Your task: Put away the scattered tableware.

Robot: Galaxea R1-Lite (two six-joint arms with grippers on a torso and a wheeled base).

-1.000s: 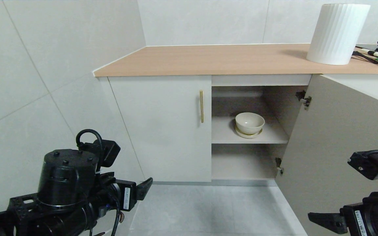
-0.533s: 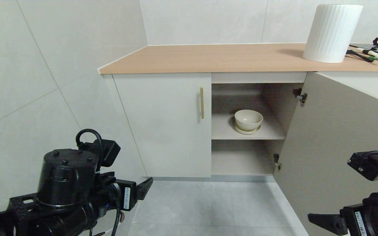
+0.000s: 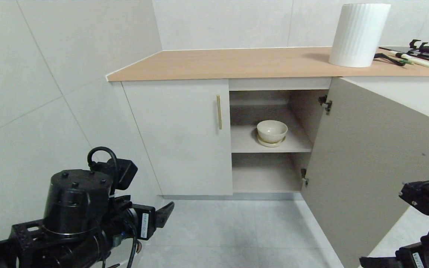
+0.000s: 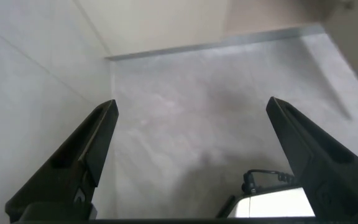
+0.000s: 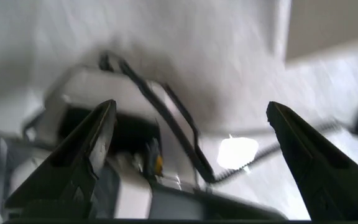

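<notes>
The head camera and both arms had moved since the earlier frames: the whole view slid sideways and the cupboard looked a little farther off, while nothing inside it changed place. Both arms stayed low in front of the cupboard.

A cream bowl (image 3: 272, 130) sat on a small plate (image 3: 270, 143) at the middle of the upper shelf (image 3: 243, 143), behind the open right-hand door (image 3: 363, 156). The lower shelf (image 3: 259, 178) held nothing that could be seen. The left-hand door (image 3: 181, 137) was closed.

The left pincer (image 4: 191, 107) was spread wide over the floor with nothing between its fingers, and the right pincer (image 5: 191, 107) was likewise released and empty.

On the counter (image 3: 218, 63), a white ribbed canister (image 3: 359, 35) stood toward the right end, with a few long thin items (image 3: 408, 57) beyond it, too small to identify.

The putting away looked finished, since bowl and plate were shelved. What seemed left was shutting the open door, unless those thin items were tableware too.
</notes>
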